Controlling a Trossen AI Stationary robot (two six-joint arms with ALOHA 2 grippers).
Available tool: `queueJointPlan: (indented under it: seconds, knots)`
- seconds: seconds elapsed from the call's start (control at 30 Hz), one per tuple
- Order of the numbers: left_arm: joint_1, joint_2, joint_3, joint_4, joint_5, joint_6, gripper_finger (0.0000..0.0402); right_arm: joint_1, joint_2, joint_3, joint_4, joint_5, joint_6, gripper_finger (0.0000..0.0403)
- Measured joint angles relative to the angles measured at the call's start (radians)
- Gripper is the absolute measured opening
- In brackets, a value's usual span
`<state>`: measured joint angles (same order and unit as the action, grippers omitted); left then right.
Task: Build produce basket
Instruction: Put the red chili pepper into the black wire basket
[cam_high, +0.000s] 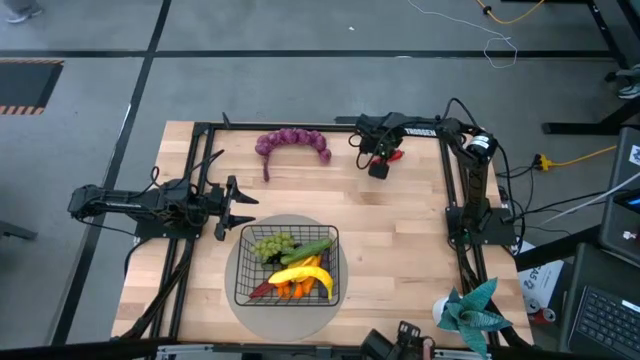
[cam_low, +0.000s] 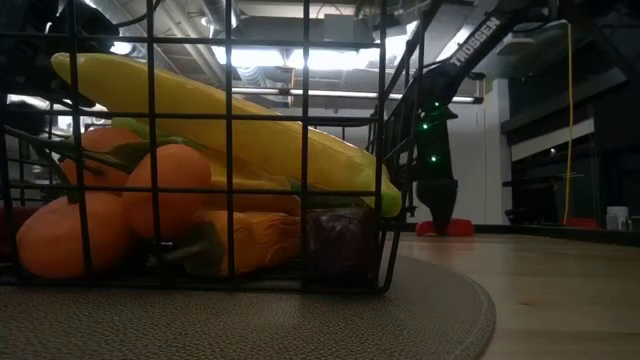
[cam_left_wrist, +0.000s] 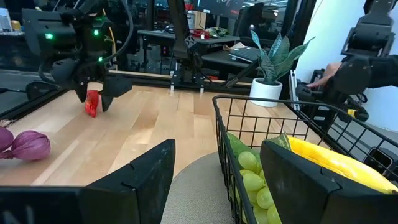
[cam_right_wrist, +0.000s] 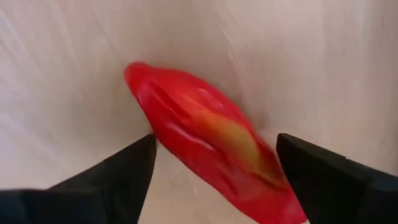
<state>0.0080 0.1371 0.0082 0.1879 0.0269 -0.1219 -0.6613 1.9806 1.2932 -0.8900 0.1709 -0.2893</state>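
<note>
Right gripper (cam_right_wrist: 211, 171), fingers spread wide, straddles the red chili (cam_right_wrist: 208, 140) on the desk (cam_high: 400, 230), its long axis running obliquely across the gap; left gripper (cam_high: 232, 205) waits open beside the basket (cam_high: 240, 270).

Glossy plastic chili (cam_right_wrist: 211, 149), wood table (cam_high: 400, 230)

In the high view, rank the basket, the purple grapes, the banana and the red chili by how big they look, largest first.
1. Basket.
2. Purple grapes.
3. Banana.
4. Red chili, mostly hidden under the right claw, so its full size is unsure.
</note>
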Motion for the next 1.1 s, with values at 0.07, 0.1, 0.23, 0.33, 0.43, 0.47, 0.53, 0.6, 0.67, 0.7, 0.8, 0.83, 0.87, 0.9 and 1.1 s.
queueJointPlan:
  seconds: [0.07,0.1,0.23,0.33,0.43,0.47,0.53,0.6,0.67,0.7,0.8,0.83,0.87,0.9,1.1]
  knots:
    - [0.000,0.000,0.000,0.000,0.000,0.000,0.0231,-0.009,-0.004,-0.017,0.006,0.000,0.026,0.0327]
    - [0.000,0.000,0.000,0.000,0.000,0.000,0.0231,-0.014,-0.004,-0.022,0.004,-0.001,0.047,0.0321]
    - [0.000,0.000,0.000,0.000,0.000,0.000,0.0231,-0.012,-0.004,-0.030,-0.016,-0.023,0.125,0.0275]
    - [0.000,0.000,0.000,0.000,0.000,0.000,0.0231,0.007,-0.003,-0.031,-0.023,-0.034,0.178,0.0217]
    - [0.000,0.000,0.000,0.000,0.000,0.000,0.0231,0.035,-0.001,-0.032,-0.029,-0.021,0.244,0.0150]
    - [0.000,0.000,0.000,0.000,0.000,0.000,0.0231,0.043,-0.001,-0.033,-0.029,-0.020,0.263,0.0126]
    - [0.000,0.000,0.000,0.000,0.000,0.000,0.0231,0.062,0.000,-0.033,-0.031,-0.017,0.283,0.0083]
    - [0.000,0.000,0.000,0.000,0.000,0.000,0.0231,0.085,-0.002,-0.034,-0.033,0.010,0.286,0.0059]
    - [0.000,0.000,0.000,0.000,0.000,0.000,0.0231,0.115,-0.002,-0.026,-0.064,0.063,0.284,0.0059]
    - [0.000,0.000,0.000,0.000,0.000,0.000,0.0231,0.132,-0.002,-0.019,-0.097,0.093,0.282,0.0059]
    - [0.000,0.000,0.000,0.000,0.000,0.000,0.0231,0.185,-0.002,0.043,-0.162,0.193,0.285,0.0059]
    - [0.000,0.000,0.000,0.000,0.000,0.000,0.0231,0.204,-0.004,0.065,-0.197,0.223,0.287,0.0059]
    - [0.000,0.000,0.000,0.000,0.000,0.000,0.0231,0.224,-0.004,0.085,-0.231,0.250,0.286,0.0059]
    - [0.000,0.000,0.000,0.000,0.000,0.000,0.0231,0.246,-0.004,0.101,-0.247,0.274,0.286,0.0059]
    - [0.000,0.000,0.000,0.000,0.000,0.000,0.0231,0.379,-0.010,0.245,-0.276,0.299,0.320,0.0059]
